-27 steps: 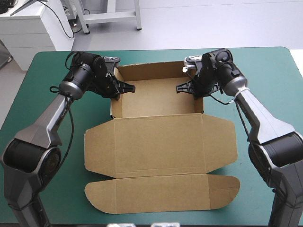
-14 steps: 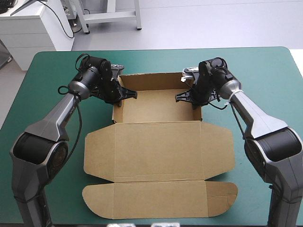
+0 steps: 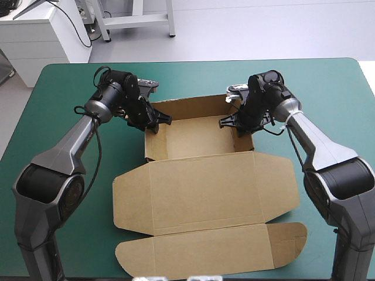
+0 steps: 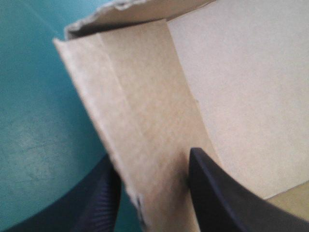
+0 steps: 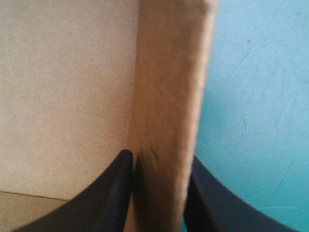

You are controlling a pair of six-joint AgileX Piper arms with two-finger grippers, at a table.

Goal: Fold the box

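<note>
Left end effector (image 3: 159, 120) is open around left wall of open brown cardboard box (image 3: 199, 137); right end effector (image 3: 229, 122) is open around right wall. Lid flat on teal-green tabletop (image 3: 328, 88).

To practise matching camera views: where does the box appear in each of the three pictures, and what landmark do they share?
High view: box mid-table, tray at the far side, lid flat toward the near edge.
Left wrist view: box wall between the left gripper's open fingers.
Right wrist view: box wall between the right gripper's open fingers.
Shared landmark: the teal-green cover beside the box.
</note>
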